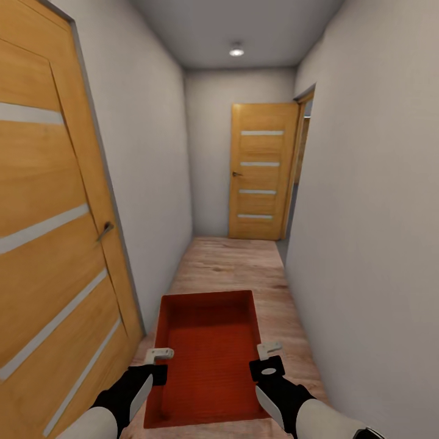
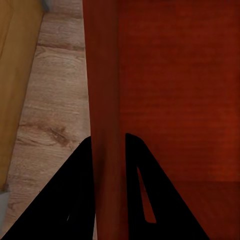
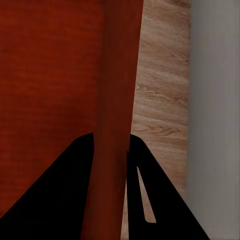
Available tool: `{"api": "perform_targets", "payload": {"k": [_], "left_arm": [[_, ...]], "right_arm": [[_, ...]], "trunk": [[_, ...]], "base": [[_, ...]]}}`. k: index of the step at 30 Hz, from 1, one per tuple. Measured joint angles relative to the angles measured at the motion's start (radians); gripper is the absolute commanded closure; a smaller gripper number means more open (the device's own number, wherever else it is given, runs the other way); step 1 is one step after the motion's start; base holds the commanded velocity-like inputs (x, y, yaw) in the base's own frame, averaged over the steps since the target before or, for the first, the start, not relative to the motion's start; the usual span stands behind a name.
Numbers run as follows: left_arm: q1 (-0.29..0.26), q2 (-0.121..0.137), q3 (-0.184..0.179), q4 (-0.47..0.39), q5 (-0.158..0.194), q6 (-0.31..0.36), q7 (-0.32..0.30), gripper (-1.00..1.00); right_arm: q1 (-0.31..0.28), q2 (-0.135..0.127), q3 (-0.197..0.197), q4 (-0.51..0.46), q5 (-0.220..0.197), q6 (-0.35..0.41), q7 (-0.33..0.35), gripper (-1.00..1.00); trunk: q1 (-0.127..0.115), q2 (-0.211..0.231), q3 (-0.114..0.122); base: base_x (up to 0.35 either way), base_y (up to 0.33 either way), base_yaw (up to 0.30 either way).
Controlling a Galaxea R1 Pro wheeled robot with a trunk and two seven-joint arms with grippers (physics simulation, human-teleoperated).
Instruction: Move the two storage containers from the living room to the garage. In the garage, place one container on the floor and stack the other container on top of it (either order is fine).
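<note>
the orange-red rectangular plastic bin [image 1: 207, 360] hung level over the light wood plank floor [image 1: 231, 262], the left gripper [image 1: 160, 355] clamped on one side wall and the right gripper [image 1: 268, 353] on the other, likely for balance. a narrow corridor ran ahead between white walls [image 1: 378, 213]; a closed wooden door [image 1: 55, 213] crowded the left, another wooden door [image 1: 261, 172] closed the far end.
</note>
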Motion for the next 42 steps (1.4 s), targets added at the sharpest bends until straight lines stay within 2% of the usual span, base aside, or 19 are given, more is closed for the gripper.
{"api": "perform_targets", "payload": {"k": [42], "left_arm": [[0.000,0.000,0.000,0.000,0.000,0.000,0.000,1.00]], "right_arm": [[0.000,0.000,0.000,-0.001,0.000,0.000,0.000,1.00]], "trunk": [[0.000,0.000,0.000]], "base": [[0.322,0.000,0.000]]}}
